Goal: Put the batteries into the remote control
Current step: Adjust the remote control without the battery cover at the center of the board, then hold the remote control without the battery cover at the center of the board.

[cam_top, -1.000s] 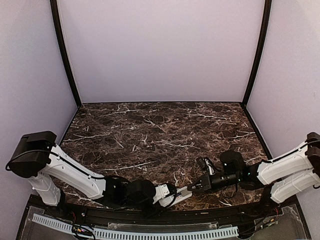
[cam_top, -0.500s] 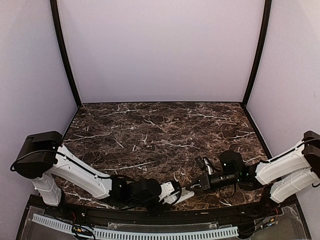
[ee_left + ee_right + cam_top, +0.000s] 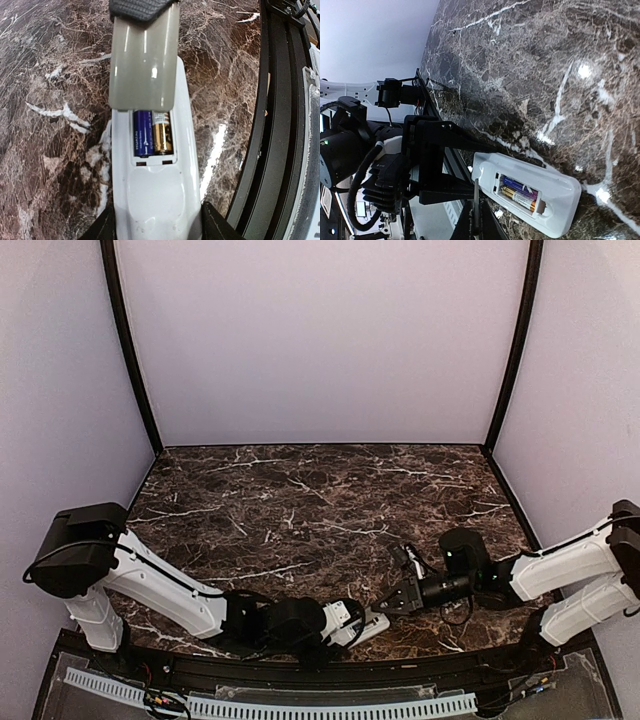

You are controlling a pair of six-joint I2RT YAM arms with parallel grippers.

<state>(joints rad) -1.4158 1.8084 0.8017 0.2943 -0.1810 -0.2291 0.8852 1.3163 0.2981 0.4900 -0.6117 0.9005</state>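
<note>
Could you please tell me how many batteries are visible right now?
2. A blue battery and a gold battery lie side by side in the remote control's open compartment; the grey cover hides their far ends.

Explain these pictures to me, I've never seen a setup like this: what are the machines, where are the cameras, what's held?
Two robot arms are bolted at the near edge of a marble-patterned table. One picture looks down from above; the other two come from a camera on each wrist. The left gripper holds a white remote, back up, with two batteries in its open compartment. The right gripper, shut, seems to pinch the grey cover partly over that compartment.
</note>
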